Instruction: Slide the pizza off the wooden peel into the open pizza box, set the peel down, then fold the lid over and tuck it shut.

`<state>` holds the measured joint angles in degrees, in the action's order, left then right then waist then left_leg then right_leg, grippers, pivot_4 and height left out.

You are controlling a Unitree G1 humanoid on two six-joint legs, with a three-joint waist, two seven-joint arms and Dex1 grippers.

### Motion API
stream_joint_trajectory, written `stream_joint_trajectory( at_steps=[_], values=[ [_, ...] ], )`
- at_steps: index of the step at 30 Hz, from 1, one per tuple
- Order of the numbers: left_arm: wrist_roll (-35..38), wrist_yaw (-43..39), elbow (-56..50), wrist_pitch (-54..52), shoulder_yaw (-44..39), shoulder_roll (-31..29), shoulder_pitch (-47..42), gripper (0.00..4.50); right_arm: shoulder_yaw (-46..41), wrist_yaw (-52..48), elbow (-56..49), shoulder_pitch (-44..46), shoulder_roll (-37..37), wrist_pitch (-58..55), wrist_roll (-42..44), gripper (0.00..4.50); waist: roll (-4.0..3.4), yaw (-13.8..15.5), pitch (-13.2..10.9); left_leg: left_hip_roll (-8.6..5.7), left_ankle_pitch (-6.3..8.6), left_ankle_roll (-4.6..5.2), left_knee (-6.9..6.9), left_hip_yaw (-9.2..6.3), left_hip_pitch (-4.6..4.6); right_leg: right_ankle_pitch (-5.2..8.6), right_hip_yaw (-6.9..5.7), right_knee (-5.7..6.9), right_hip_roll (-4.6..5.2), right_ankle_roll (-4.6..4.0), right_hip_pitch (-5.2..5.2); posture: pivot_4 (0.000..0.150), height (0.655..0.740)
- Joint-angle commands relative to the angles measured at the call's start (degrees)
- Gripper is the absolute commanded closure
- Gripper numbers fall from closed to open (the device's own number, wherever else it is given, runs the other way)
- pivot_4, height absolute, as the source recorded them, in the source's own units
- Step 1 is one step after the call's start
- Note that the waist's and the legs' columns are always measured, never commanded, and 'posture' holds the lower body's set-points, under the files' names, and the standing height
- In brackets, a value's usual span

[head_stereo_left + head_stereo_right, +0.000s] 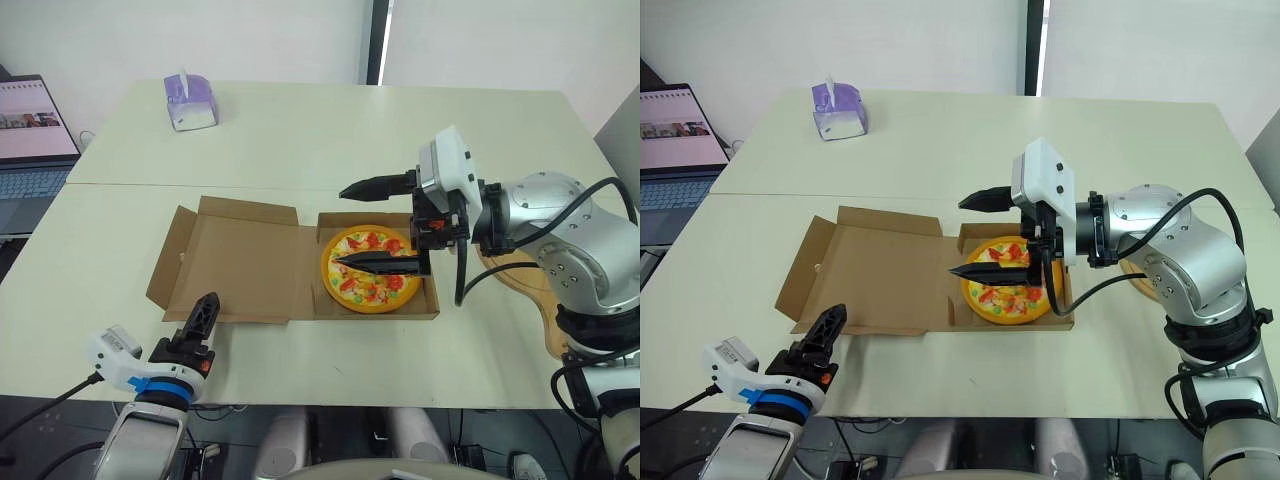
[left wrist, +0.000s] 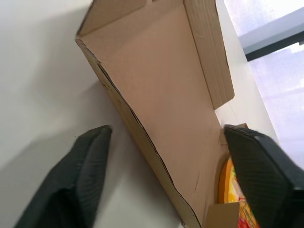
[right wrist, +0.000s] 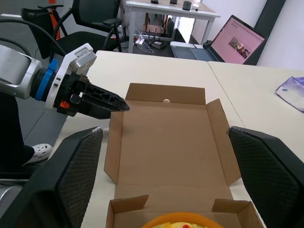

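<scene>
An open brown cardboard pizza box lies on a pale, cream-coloured surface. Its lid is folded out flat on the left of the box's tray, with the side flaps standing up a little.

A round pizza with a yellow-orange rim and red and green toppings sits inside the tray, which is the box's right half.

My right hand hangs over the box from its right side, pointing toward the lid. Its two black fingers are spread wide apart and hold nothing. One finger is above the pizza, and the other is over the far wall of the tray.

My left hand is at the near edge of the box's lid, close to the corner farthest from the tray. Its two black fingers are also apart and empty. In my left wrist view they sit on either side of the lid's near edge. I cannot tell whether they touch the cardboard.

The light wooden peel lies flat on the surface just to the right of the box, partly hidden under my right arm.

Well beyond the box, on its left, stands a small purple tissue box. An open laptop sits further left of the box, past the edge of the surface.
</scene>
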<state>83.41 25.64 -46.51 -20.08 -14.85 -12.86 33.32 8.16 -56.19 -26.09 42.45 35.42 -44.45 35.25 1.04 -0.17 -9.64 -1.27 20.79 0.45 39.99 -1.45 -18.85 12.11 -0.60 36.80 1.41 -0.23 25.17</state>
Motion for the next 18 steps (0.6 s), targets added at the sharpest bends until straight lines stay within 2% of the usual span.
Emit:
stream_joint_trajectory(
  at_steps=[1,9,17,18],
  values=[
    [-0.2,0.8,-1.0,1.8,0.6,1.8,0.7,1.96,-1.0,0.2,-1.5,1.4,0.6,0.7,0.3,0.0,0.0,0.0,0.0,-0.01,0.01,0.02,0.0,0.04,0.0,0.0,0.0,-0.03,0.03,0.0,0.0,0.15,0.74],
    [-0.1,1.0,-1.4,3.1,0.1,2.5,3.3,4.47,-1.0,0.3,-1.2,1.3,0.6,1.0,0.1,0.0,0.03,0.1,0.0,-0.04,0.14,0.21,-0.01,-0.01,-0.04,0.0,-0.1,-0.06,0.12,0.04,0.03,0.15,0.74],
    [0.3,-0.1,0.4,3.2,-2.4,0.7,1.5,4.47,-0.7,0.1,-0.5,1.3,0.2,1.7,-0.3,0.0,0.03,0.1,0.0,-0.01,0.13,0.2,-0.01,-0.03,-0.01,0.02,-0.12,0.0,0.05,0.01,0.02,0.15,0.74],
    [0.4,-0.1,0.5,3.1,-2.6,0.5,1.4,4.29,-0.7,0.1,-0.4,1.3,0.2,1.7,-0.4,0.0,0.03,0.0,0.0,-0.01,0.13,0.2,-0.01,-0.03,-0.02,0.02,-0.12,0.01,0.04,0.01,0.02,0.15,0.74]
  ],
)
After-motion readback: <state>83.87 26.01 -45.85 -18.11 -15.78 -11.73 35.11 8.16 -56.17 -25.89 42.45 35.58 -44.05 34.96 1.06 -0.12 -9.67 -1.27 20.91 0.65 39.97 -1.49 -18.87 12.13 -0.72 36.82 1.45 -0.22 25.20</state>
